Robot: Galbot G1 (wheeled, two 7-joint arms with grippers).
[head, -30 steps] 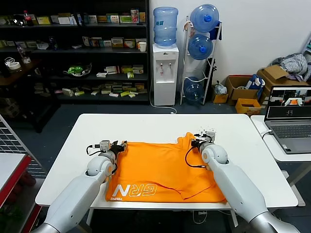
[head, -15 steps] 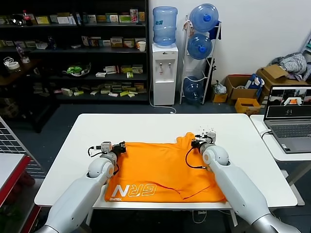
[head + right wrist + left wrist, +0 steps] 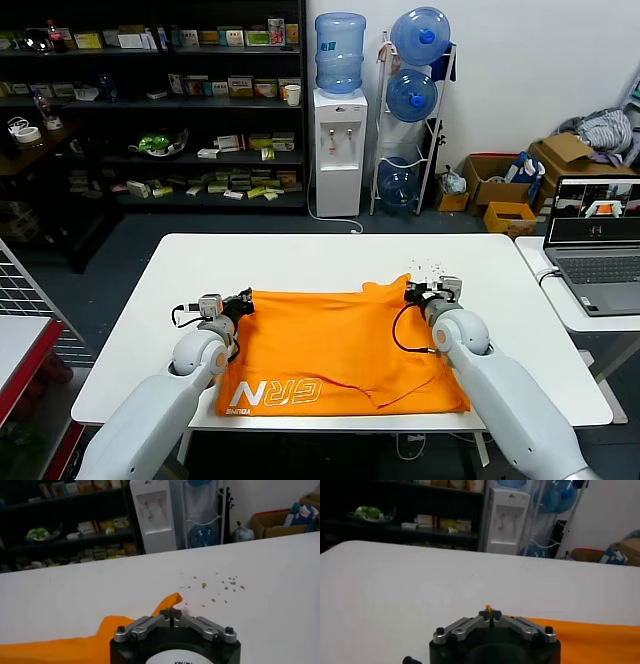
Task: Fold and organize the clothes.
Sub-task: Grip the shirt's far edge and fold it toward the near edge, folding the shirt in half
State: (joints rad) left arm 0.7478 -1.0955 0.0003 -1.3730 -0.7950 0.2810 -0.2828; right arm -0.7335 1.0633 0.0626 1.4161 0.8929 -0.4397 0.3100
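there, the orange t-shirt (image 3: pixel 340 350) lies flat on the white table (image 3: pixel 300 260), lettering nearest. the left gripper (image 3: pixel 240 303) and right gripper (image 3: pixel 412 293) each pinch a far corner; the wrist views show fingertips closed on cloth.

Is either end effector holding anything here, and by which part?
Both grip the orange T-shirt: left end effector at its far left corner, right end effector at its far right corner.

One orange T-shirt (image 3: pixel 335 345), two tools, four water bottles, one laptop (image 3: pixel 597 240).
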